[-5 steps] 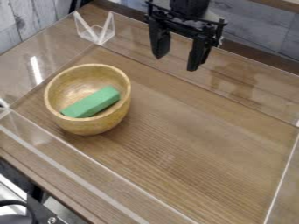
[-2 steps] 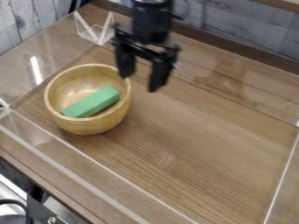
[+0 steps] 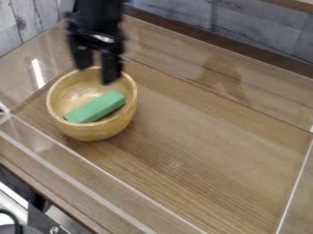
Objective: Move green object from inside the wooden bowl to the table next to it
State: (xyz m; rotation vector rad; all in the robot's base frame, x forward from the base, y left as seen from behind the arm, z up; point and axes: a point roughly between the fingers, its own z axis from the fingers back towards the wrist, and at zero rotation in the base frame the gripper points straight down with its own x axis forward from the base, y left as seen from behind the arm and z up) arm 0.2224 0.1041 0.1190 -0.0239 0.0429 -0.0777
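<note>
Gripper (image 3: 98, 66) spread, empty, hovering over the wooden bowl's (image 3: 71, 125) far rim. Green object (image 3: 97, 107) lies just below it inside the bowl. Nothing grasped; descent, pick and placement on table (image 3: 208, 137) all remain.

Lab test bench: wood-grain table (image 3: 208, 137) fenced by clear acrylic walls (image 3: 146, 196), robot arm above

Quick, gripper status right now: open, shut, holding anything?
Gripper: jaws open, holding nothing, above the wooden bowl; green object lies inside it.
</note>
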